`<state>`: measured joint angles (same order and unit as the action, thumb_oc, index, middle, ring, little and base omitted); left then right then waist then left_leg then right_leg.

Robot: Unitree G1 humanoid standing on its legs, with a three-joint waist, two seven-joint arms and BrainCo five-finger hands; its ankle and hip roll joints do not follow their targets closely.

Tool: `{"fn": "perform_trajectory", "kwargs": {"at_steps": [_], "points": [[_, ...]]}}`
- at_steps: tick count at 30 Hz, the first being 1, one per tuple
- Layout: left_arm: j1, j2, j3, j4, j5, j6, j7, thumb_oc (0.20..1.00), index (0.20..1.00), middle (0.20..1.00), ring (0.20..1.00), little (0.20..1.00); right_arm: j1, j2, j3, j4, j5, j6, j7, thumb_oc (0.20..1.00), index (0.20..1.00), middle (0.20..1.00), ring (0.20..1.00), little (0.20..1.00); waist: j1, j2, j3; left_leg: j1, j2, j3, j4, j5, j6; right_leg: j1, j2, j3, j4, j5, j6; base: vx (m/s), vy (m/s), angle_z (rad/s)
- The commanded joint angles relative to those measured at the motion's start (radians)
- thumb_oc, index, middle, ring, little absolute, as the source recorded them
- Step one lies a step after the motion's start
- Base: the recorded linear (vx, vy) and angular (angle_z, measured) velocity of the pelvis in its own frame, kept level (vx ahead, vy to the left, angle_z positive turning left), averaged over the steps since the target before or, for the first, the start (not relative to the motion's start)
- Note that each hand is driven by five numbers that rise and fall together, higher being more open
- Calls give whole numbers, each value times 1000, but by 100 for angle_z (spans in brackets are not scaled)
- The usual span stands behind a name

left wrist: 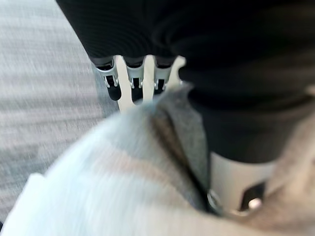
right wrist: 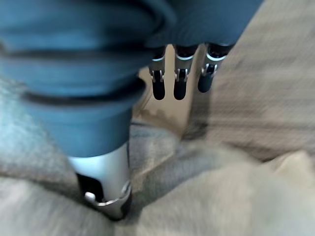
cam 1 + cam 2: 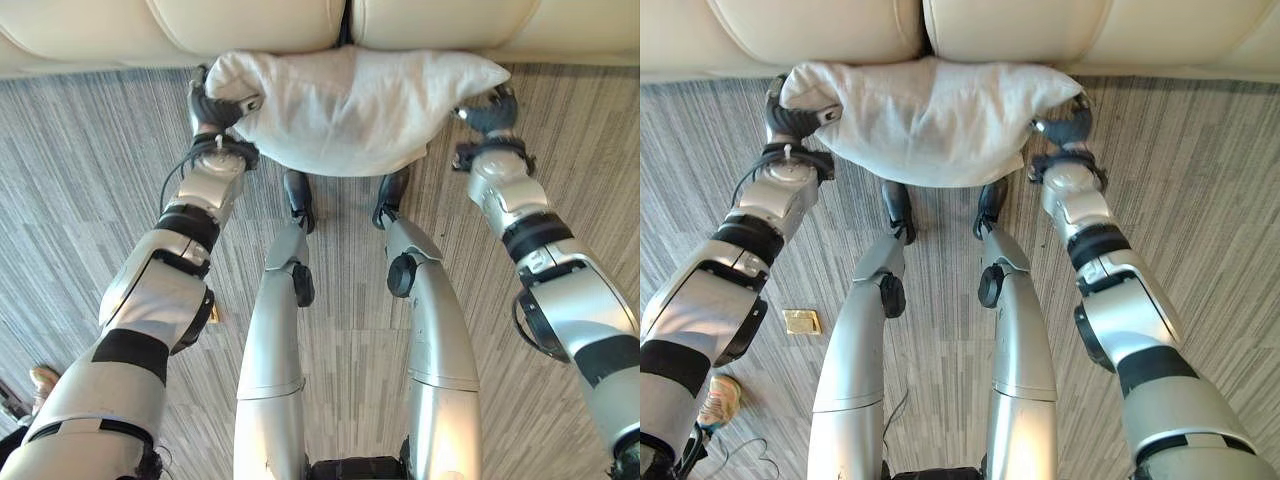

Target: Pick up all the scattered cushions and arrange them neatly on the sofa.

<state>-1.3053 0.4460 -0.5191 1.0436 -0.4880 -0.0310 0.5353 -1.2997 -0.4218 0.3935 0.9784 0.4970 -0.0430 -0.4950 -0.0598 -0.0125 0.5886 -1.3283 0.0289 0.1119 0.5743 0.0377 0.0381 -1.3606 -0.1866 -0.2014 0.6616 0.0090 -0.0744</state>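
showing a white rectangular fabric cushion (image 3: 345, 110) held above the grey striped carpet floor (image 3: 90, 190), just in front of the cream leather sofa (image 3: 250, 25). its long axis runs left to right, parallel to the sofa front. the left hand (image 3: 215, 105) and right hand (image 3: 490, 112) each pinch one end, thumbs curled onto the fabric.

The floor (image 3: 90, 150) is covered in grey striped carpet. A cream sofa (image 3: 250, 25) is set along the far edge, its two cushions divided by a dark seam. A small brass floor plate (image 3: 801, 321) is seen.
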Motion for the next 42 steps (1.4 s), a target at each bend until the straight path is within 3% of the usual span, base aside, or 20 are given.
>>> {"fn": "perform_trajectory", "kwargs": {"at_steps": [1,2,3,8,14,17,21,22,24,26,28,30,33,36,42], "points": [[34,-100,-3,-44,6,-50,-30,655,655,655,655,655,14,60,53,-42,26,-98,-19,1000,1000,1000,1000,1000,-4,6,-69,-27,2,-53,73,-110,-71,-20,-12,89,24,-141,135,29,-3,10],[33,-100,-3,-43,5,-50,-30,454,454,454,454,454,13,60,53,-42,26,-98,-19,567,567,567,567,567,-4,7,-70,-30,1,-53,75,-110,-71,-23,-12,89,26,-141,135,18,0,9],[32,-132,2,-51,-29,-60,-44,200,200,200,200,200,2,76,43,-55,33,-111,-27,200,200,200,200,200,-4,5,-72,-39,-1,-56,80,-110,-71,-32,-9,89,33,-141,133,14,-11,7],[55,-291,31,-129,-214,-121,-95,200,200,200,200,200,21,159,-12,-47,101,-174,-27,200,200,200,200,200,-10,-1,-115,-42,-10,-58,47,-95,-75,-40,6,95,2,-130,137,0,0,0],[114,-358,34,-190,-226,-138,-111,200,200,200,200,200,109,211,-74,-72,158,-209,-3,200,200,200,200,200,-17,2,-159,32,-11,-58,-34,-74,-86,27,21,96,-71,-110,145,-12,2,-4],[180,-375,35,-274,-197,-151,-98,200,200,200,200,200,192,229,-103,-131,164,-227,2,200,200,200,200,200,-20,5,-168,136,-7,-56,-105,-60,-93,129,26,88,-134,-93,149,-59,19,-9],[335,-352,59,-458,-150,-147,-93,200,200,200,200,200,364,221,-107,-291,104,-206,29,200,200,200,200,200,-23,3,-163,320,-4,-57,-200,-50,-102,315,27,78,-227,-75,158,-62,23,-5],[436,-323,74,-555,-127,-137,-101,200,200,200,200,200,462,196,-104,-369,44,-171,49,200,200,200,200,200,-19,0,-168,415,-9,-58,-240,-46,-104,415,26,66,-276,-68,162,0,0,0],[491,-309,76,-592,-112,-125,-107,200,200,200,200,200,518,186,-104,-405,19,-155,59,200,200,200,200,200,-18,-2,-170,475,-10,-58,-269,-43,-107,480,25,56,-308,-64,165,-14,24,-7],[635,-277,98,-702,-87,-103,-119,200,200,200,200,200,655,163,-104,-498,-46,-110,95,200,200,200,200,200,-12,-8,-180,621,-15,-59,-334,-36,-109,641,28,40,-389,-49,171,67,36,-6],[878,-226,137,-828,-46,-81,-164,200,200,200,200,200,864,165,-108,-593,-111,-69,163,200,200,200,200,200,1,-17,-237,867,-17,-46,-467,-19,-111,913,32,3,-538,-18,190,195,47,3],[939,-219,155,-860,-44,-74,-170,200,200,200,200,200,908,168,-113,-627,-131,-58,170,200,200,200,200,200,2,-20,-244,938,-15,-38,-509,-13,-112,985,36,-5,-581,-6,195,120,46,0],[1115,-169,228,-963,0,-47,-196,200,200,200,200,200,1059,159,-140,-752,-162,-32,216,200,200,200,200,200,7,-16,-319,1110,-11,-16,-624,7,-109,1145,39,-21,-683,21,211,138,73,-2],[1189,-148,259,-1018,23,-30,-211,200,200,200,200,200,1129,156,-156,-821,-169,-16,241,200,200,200,200,200,5,-15,-355,1187,-9,-4,-662,7,-105,1211,44,-24,-710,23,217,95,66,-1],[1357,-137,301,-1102,39,8,-247,200,200,200,200,200,1271,167,-165,-930,-184,13,285,200,200,200,200,200,16,-21,-448,1313,-24,23,-662,-50,-70,1336,36,-12,-749,19,237,50,84,-5]]}}
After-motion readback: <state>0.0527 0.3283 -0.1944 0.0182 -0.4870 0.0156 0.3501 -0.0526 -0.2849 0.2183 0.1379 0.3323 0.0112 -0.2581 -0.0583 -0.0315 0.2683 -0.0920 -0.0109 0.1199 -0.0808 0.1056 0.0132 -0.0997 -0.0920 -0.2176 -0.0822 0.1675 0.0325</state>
